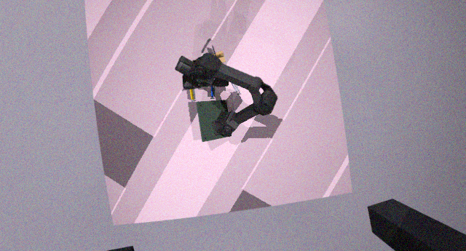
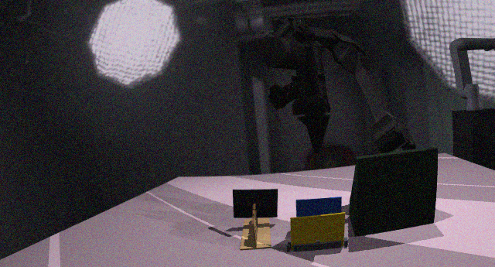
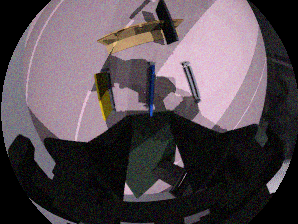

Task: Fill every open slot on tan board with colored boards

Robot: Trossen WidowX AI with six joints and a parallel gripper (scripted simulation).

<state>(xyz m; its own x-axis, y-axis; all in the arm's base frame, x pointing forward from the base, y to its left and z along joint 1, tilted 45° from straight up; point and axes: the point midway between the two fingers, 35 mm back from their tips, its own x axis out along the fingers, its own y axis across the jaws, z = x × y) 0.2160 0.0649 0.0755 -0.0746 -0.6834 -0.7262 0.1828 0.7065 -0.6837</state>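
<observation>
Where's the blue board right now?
The blue board stands upright just behind the yellow board in the exterior view; in the wrist view it's between that board and the empty holder.

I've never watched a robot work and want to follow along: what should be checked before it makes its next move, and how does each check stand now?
Black board seated across the tan board: ok.
Gripper open and free of boards: ok.
Blue board upright: ok.
Yellow board upright in its holder: ok.
All tan board slots filled: cannot tell.
Gripper lined up exactly over the blue board: cannot tell.
</observation>
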